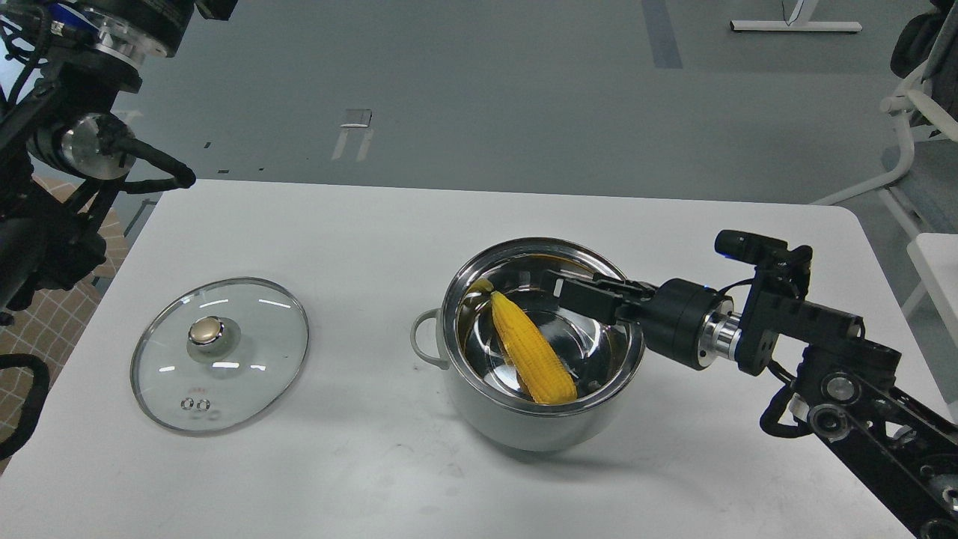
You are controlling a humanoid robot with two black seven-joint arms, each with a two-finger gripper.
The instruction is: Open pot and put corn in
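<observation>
The pale grey-green pot stands uncovered right of the table's middle. The yellow corn lies slanted inside it on the shiny steel bottom, tip toward the far left wall. My right gripper hovers over the pot's right side, just above the rim. Its jaws stand open and empty, clear of the corn. My left arm is raised at the upper left edge, and its gripper is out of view.
The clear glass lid with a gold knob lies flat on the white table, to the pot's left. A white chair stands off the table's far right corner.
</observation>
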